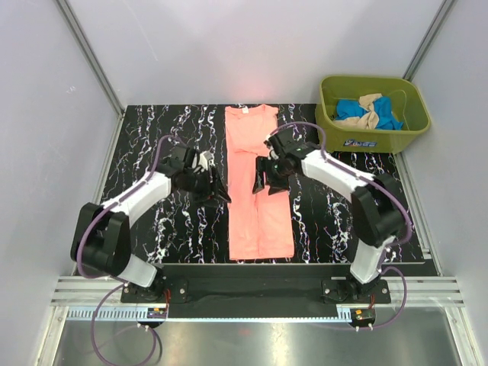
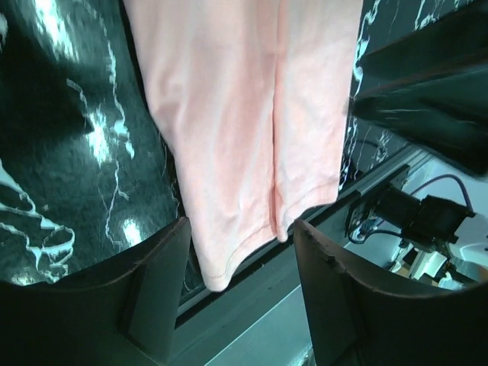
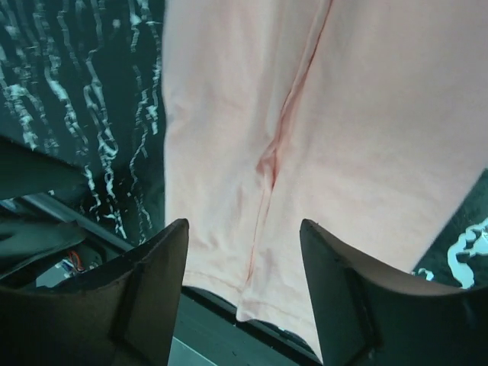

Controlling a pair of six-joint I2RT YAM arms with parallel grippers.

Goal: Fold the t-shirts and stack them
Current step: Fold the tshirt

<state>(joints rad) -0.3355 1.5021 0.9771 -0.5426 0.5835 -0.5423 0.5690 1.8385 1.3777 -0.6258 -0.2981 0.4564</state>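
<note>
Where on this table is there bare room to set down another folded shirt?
The far-left corner of the table, between the side rail and the pink t-shirt, is bare. So is the near-right patch between shirt and right arm. Crowded: mid-table, where left gripper and right gripper hang at the shirt's edges.

Pretty clearly a robotics lab test cell, not a home or shop. The table point(image 1: 152, 130), with its black marble-look top, is boxed in by blank pale walls point(image 1: 229, 46) held by bare aluminium posts point(image 1: 88, 53), like a purpose-built booth. The left arm point(image 1: 130, 202) and right arm point(image 1: 343, 179) are bolted to a black base plate point(image 1: 259, 278) on slotted metal rail point(image 1: 259, 296), with purple cables point(image 1: 95, 335) looping off them. The one household-looking item is a green plastic tub point(image 1: 412, 126) at the far right corner.
</note>
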